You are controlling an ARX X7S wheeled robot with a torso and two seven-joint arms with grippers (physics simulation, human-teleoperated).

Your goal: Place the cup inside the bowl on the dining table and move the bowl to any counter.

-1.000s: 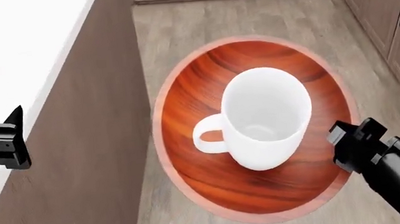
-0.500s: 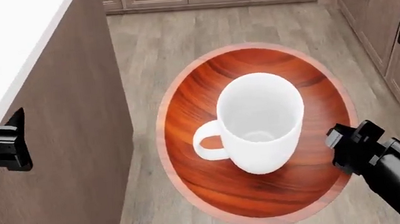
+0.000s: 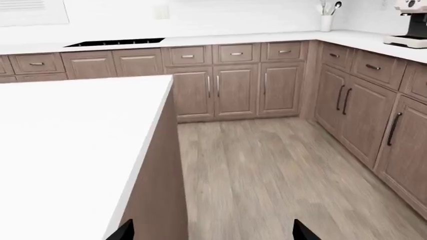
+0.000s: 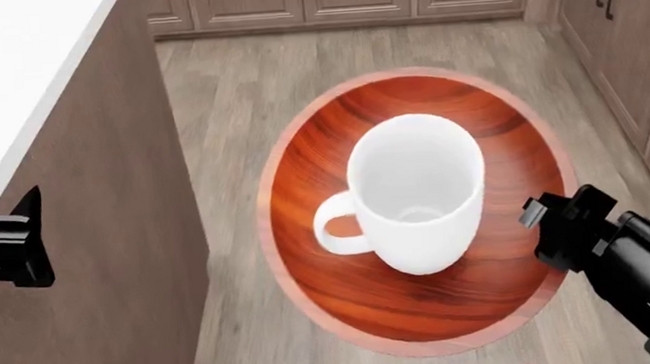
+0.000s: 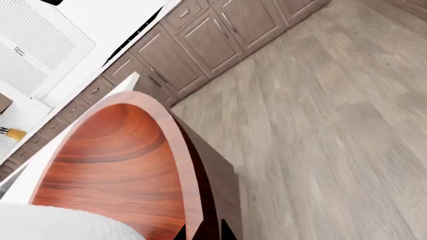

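- Reddish-brown wooden bowl [image 4: 419,214] was carried over the floor, the cup [image 4: 412,195] upright inside it, handle toward the robot's left.
- Right gripper [image 4: 560,227] had its fingers pinched on the bowl's right rim.
- White table [image 4: 20,74] lay to the left, beside the empty left gripper [image 4: 14,247], whose fingers stood wide.

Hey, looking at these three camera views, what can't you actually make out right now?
- Head view: the bowl's base is hidden under the cup; the right gripper meets the rim, but its fingertips are not visible.
- Right wrist view: the cup is cut off by the frame edge.
- Left wrist view: the left gripper shows only two fingertips; the utensils on the far counter are too small to identify.
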